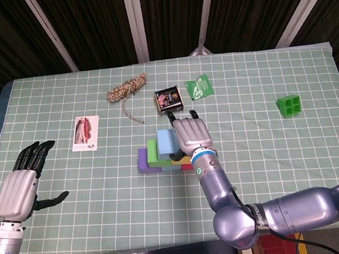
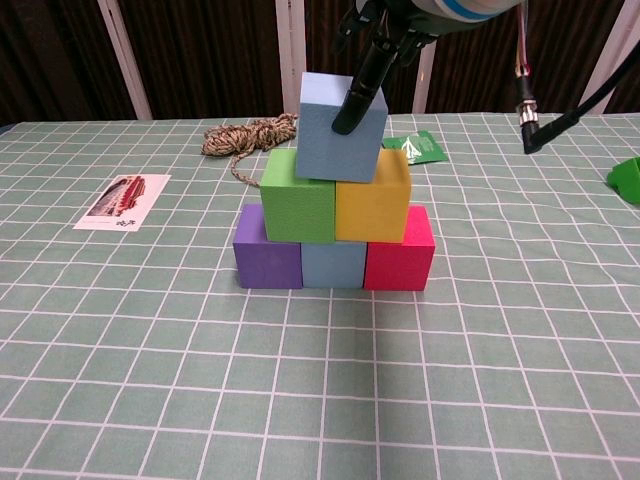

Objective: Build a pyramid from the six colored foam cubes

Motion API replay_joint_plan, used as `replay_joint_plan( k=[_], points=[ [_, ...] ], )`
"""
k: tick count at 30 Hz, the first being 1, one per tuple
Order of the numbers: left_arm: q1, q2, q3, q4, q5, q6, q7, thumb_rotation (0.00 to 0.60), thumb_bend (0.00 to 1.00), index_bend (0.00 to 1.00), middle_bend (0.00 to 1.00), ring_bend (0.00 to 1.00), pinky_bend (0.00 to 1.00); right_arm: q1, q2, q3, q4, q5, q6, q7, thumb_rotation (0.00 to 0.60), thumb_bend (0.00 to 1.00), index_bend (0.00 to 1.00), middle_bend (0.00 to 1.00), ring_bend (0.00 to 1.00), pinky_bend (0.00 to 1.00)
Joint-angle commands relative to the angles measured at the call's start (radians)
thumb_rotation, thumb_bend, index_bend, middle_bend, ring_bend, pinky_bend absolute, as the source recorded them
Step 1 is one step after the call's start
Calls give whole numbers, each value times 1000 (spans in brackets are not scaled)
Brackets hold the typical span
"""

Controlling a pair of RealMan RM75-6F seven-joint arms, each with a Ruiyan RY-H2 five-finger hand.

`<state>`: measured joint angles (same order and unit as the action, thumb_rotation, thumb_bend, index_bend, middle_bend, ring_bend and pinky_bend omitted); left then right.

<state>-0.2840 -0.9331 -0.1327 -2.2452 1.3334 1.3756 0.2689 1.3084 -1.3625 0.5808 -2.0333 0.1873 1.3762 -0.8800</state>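
Pyramid on worktop (image 2: pixel 520 400): purple cube (image 2: pixel 266 250), blue cube (image 2: pixel 333 264), pink cube (image 2: pixel 399 256) below; green cube (image 2: pixel 297 197), yellow cube (image 2: pixel 372 197) above. My right robot hand (image 1: pixel 190 136) grips tilted light-blue cube (image 2: pixel 336 135) atop; left robot hand (image 1: pixel 21 186) spread, empty.
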Motion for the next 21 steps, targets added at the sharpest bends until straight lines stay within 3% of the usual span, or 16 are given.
replay_joint_plan(
  k=[1, 21],
  points=[
    [-1, -2, 0, 1, -2, 0, 2, 600, 102, 10, 64, 0, 0, -2, 2, -3, 3, -2, -3, 1, 600, 244, 28, 537, 312, 16],
    [-1, -3, 4, -7, 1, 2, 12, 600, 102, 10, 64, 0, 0, 12, 7, -9, -17, 21, 44, -8, 600, 244, 28, 537, 312, 16]
  ],
)
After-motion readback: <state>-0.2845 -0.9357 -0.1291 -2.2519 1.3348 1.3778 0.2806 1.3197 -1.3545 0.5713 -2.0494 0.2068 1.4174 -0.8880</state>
